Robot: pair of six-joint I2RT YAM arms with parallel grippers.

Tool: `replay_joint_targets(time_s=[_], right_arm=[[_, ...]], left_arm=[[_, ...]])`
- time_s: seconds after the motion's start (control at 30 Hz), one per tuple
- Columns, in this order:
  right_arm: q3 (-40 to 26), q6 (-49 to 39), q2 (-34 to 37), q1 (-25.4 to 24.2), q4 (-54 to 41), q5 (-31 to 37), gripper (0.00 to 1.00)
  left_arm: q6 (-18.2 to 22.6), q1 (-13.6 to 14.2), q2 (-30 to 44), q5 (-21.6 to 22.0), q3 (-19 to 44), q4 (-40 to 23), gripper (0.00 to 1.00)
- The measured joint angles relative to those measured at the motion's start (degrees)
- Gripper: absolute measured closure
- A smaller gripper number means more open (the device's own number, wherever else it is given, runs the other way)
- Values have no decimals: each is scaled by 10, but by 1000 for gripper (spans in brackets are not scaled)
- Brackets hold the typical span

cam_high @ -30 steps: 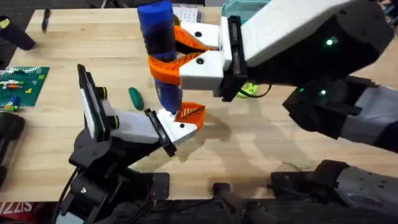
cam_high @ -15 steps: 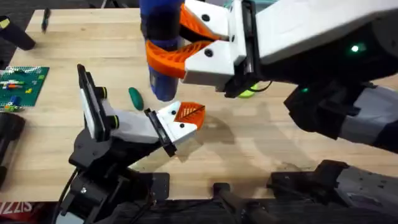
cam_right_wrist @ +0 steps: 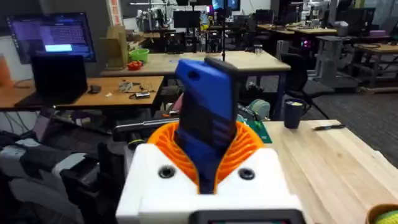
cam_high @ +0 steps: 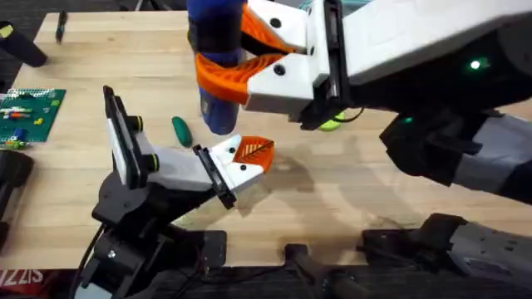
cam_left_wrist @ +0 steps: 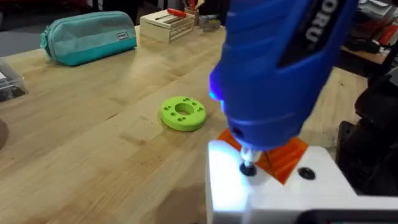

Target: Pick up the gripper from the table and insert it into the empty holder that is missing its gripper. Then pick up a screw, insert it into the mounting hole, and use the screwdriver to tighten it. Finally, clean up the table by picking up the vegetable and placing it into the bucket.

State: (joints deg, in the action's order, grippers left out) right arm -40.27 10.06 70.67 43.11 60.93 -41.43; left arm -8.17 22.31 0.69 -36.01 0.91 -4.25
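My right gripper (cam_high: 229, 71) is shut on the blue screwdriver (cam_high: 214, 50), holding it upright over the table; in the right wrist view the screwdriver (cam_right_wrist: 208, 118) stands between the orange pads (cam_right_wrist: 249, 149). Its tip (cam_left_wrist: 247, 158) hovers right at a screw (cam_left_wrist: 249, 169) seated in the white holder (cam_left_wrist: 273, 193). The small orange ribbed gripper (cam_high: 253, 151) sits in that holder (cam_high: 237, 170) at the end of my left arm (cam_high: 166, 170). The dark-green vegetable (cam_high: 180, 129) lies on the table just left of the screwdriver. The bucket is mostly out of view.
A lime-green disc (cam_left_wrist: 183, 114) lies on the wood beyond the holder, half hidden under my right arm overhead (cam_high: 332, 124). A teal pouch (cam_left_wrist: 87, 38) and a wooden box (cam_left_wrist: 168, 25) stand farther off. A green brick board (cam_high: 29, 112) sits at the left edge.
A second ago the screwdriver tip rested on the holder; my right arm then lifted it up and slightly away. Nothing moved in the last half second.
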Motion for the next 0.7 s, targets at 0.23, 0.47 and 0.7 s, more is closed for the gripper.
replay_joint_targets(time_s=[0.23, 0.47, 0.7], right_arm=[[0, 0, 0, 0, 0, 0, 903], [0, -18, 0, -1, 0, 0, 905], [0, -87, 0, -46, -2, -2, 904]], left_arm=[[0, 0, 0, 0, 0, 0, 983], [0, 0, 0, 0, 0, 0, 983], [0, 0, 0, 0, 0, 0, 983]])
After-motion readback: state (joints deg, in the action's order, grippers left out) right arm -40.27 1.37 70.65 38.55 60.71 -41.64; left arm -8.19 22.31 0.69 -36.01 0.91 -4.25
